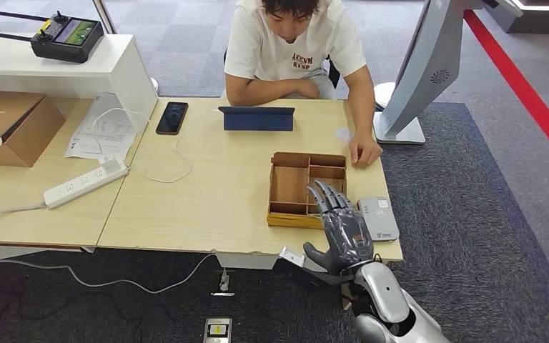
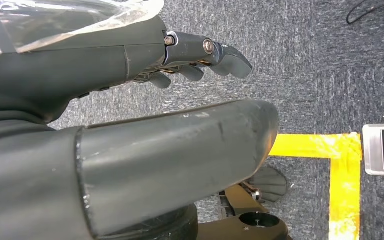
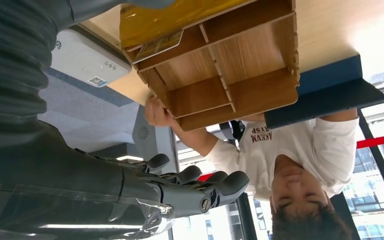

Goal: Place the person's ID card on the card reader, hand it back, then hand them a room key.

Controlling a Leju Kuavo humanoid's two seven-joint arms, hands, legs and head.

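My right hand (image 1: 342,227) is raised over the table's front right corner, fingers spread and straight, holding nothing. It stands in front of the near right corner of a wooden divided tray (image 1: 297,187), with the grey card reader (image 1: 379,218) just to its right. The right wrist view shows the hand's fingers (image 3: 200,187) empty, the tray (image 3: 240,75) and a yellowish card (image 3: 157,45) lying in a near compartment beside the reader (image 3: 87,57). The seated person rests a hand (image 1: 364,151) on the table beyond the tray; a small pale card (image 1: 343,133) lies beside it. My left hand (image 2: 200,57) hangs over the carpet, empty.
A blue tablet case (image 1: 256,118) and a black phone (image 1: 171,117) lie at the table's far side. A power strip (image 1: 86,183) and cable are to the left, with a cardboard box (image 1: 3,125). A white kiosk stand (image 1: 414,78) rises at the far right.
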